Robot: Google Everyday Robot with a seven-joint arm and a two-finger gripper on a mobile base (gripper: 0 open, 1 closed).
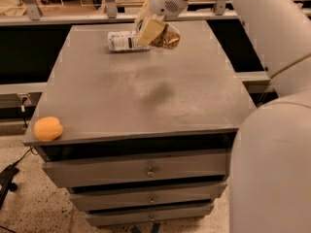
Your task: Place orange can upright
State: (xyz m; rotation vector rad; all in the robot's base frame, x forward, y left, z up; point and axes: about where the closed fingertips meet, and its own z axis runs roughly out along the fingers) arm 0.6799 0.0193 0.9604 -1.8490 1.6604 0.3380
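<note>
The orange can (168, 37), shiny copper with pale markings, hangs tilted at the back of the grey table (146, 96), a little above its top. My gripper (154, 32) reaches down from the upper middle and is shut on the can. One pale finger (148, 29) covers the can's left part. The can's top is not in view.
A clear plastic bottle with a white label (122, 41) lies on its side just left of the gripper. A round orange fruit (48, 128) sits at the table's front left corner. Drawers are below the front edge. My white arm fills the right side.
</note>
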